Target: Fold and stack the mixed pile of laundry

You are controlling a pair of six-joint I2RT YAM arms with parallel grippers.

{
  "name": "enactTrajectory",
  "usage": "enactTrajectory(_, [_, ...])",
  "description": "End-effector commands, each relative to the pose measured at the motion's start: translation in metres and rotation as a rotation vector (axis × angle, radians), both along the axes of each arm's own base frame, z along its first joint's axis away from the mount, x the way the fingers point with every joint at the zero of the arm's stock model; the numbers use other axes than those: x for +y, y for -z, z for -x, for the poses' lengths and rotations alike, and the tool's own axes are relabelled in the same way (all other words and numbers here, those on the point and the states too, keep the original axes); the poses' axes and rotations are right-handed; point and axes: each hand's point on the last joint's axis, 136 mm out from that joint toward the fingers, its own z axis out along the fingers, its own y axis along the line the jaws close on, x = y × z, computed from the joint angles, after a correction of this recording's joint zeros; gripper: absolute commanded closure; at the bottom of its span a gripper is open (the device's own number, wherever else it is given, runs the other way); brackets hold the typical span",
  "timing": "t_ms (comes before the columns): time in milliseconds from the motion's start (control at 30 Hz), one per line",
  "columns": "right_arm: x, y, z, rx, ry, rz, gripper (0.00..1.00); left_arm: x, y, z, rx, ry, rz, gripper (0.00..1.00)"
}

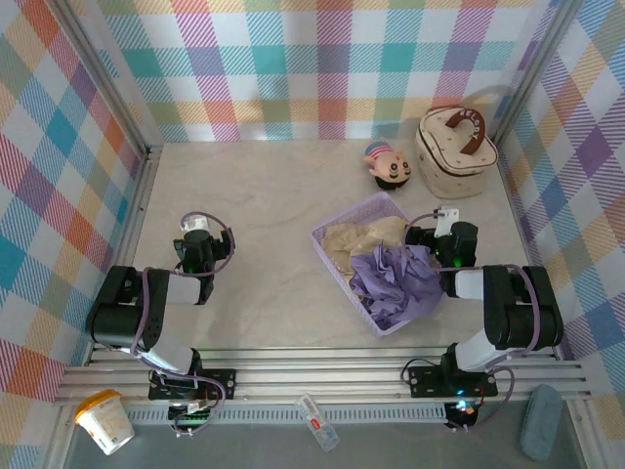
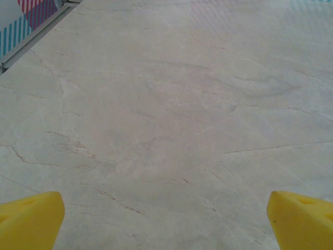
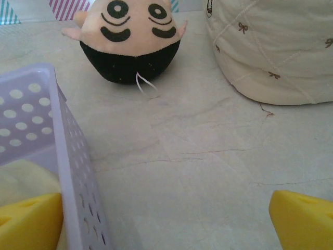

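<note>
T-shirt [image 1: 395,283] and beige garment [image 1: 363,237] lie crumpled in the basket [image 1: 337,274], not yet folded. Left pincer [image 2: 166,221] is spread over bare counter [image 1: 264,195], prob. the folding place. Right pincer [image 3: 166,224], also spread and holding nothing, is at the basket's edge, prob. to reach in.

The purple shirt [image 1: 395,283] is lying crumpled in a loose heap right of centre in the top view. It is filling the lower end of the basket [image 1: 335,272] and spilling over its right rim, bunching into deep folds with no print showing. The beige garment [image 1: 363,237] is sitting just above it in the basket's upper end, equally rumpled and touching the shirt. In the right wrist view, its pale cloth is showing at lower left behind the perforated wall.
</note>
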Motion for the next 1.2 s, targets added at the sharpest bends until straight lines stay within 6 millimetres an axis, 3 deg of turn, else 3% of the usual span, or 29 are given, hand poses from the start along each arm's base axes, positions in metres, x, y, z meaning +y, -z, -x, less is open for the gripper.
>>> enactTrajectory(0, [0.003, -0.004, -0.003, -0.011, -0.001, -0.016, 0.01, -0.003, -0.010, -0.008, -0.036, 0.012, -0.009, 0.00])
enactTrajectory(900, [0.001, -0.004, -0.003, -0.009, 0.007, -0.016, 0.01, -0.004, -0.011, -0.007, -0.040, 0.018, -0.006, 0.00])
enactTrajectory(1067, [-0.010, -0.018, -0.004, 0.012, 0.080, -0.012, 0.01, -0.009, -0.020, -0.008, -0.019, 0.023, -0.047, 0.00])
enactTrajectory(1167, [-0.015, -0.029, 0.002, 0.088, 0.102, 0.006, 0.01, -0.005, -0.042, -0.013, 0.064, -0.032, -0.068, 0.00])
